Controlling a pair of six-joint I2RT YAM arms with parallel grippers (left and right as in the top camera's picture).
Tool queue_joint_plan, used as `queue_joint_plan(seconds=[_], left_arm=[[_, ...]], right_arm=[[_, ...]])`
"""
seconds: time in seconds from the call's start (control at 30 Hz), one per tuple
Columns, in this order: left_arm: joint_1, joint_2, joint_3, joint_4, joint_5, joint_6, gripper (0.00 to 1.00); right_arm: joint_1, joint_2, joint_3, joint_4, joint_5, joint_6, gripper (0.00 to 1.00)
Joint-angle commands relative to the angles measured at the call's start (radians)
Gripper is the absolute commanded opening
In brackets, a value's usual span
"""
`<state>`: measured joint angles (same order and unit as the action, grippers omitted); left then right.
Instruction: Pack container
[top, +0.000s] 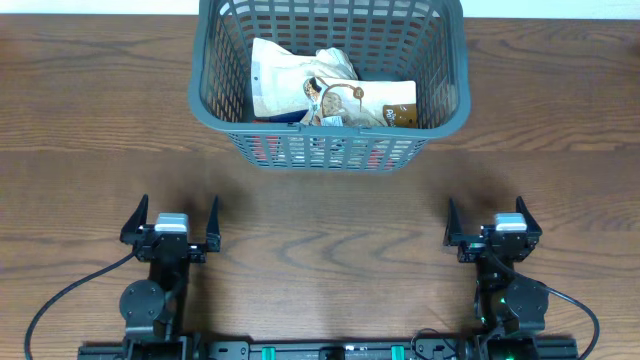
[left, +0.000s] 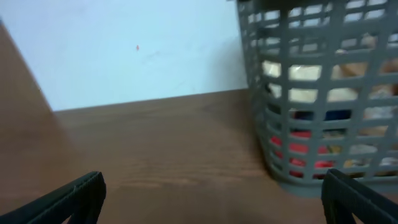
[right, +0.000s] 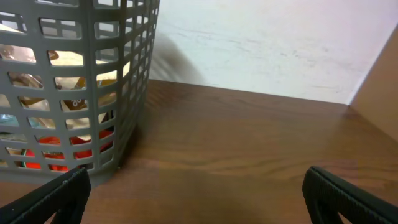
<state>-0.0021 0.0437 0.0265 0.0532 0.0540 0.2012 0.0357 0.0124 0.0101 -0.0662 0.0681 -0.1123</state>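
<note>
The dark grey lattice container (top: 215, 108) stands at the back middle of the table. It holds white and tan snack bags (top: 330, 92), with red packaging showing through the front slots. It also shows in the left wrist view (left: 283, 93) and the right wrist view (right: 134, 74). My left gripper (top: 171, 222) is open and empty near the front left, well short of the container. My right gripper (top: 493, 221) is open and empty near the front right. In the wrist views the left fingers (left: 211, 196) and the right fingers (right: 199, 193) are spread wide over bare wood.
A wooden table (top: 330, 230) lies between the grippers and the container. A pale wall (left: 137, 50) stands behind the table's far edge. Black cables (top: 60, 300) trail from the arm bases at the front.
</note>
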Motion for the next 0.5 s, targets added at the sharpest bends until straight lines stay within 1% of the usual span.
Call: queue_joint_plan(seconds=[0.0, 0.07, 0.17, 0.3, 0.47], left_arm=[[-0.004, -0.026, -0.023, -0.007, -0.126, -0.069, 0.99], [-0.004, -0.034, -0.023, -0.029, -0.177, -0.093, 0.98], [-0.004, -0.042, -0.023, -0.061, -0.206, -0.095, 0.99], [-0.004, -0.041, -0.023, -0.117, -0.202, -0.117, 0.99], [-0.029, -0.041, -0.023, -0.116, -0.195, -0.116, 0.99]], right_arm=[[-0.008, -0.007, -0.005, -0.002, 0.007, 0.014, 0.99], [-0.008, -0.007, -0.005, -0.002, 0.007, 0.014, 0.99], [-0.008, -0.007, -0.005, -0.002, 0.007, 0.014, 0.99], [-0.008, -0.007, -0.005, -0.001, 0.007, 0.014, 0.99], [-0.008, -0.007, -0.005, -0.002, 0.007, 0.014, 0.99]])
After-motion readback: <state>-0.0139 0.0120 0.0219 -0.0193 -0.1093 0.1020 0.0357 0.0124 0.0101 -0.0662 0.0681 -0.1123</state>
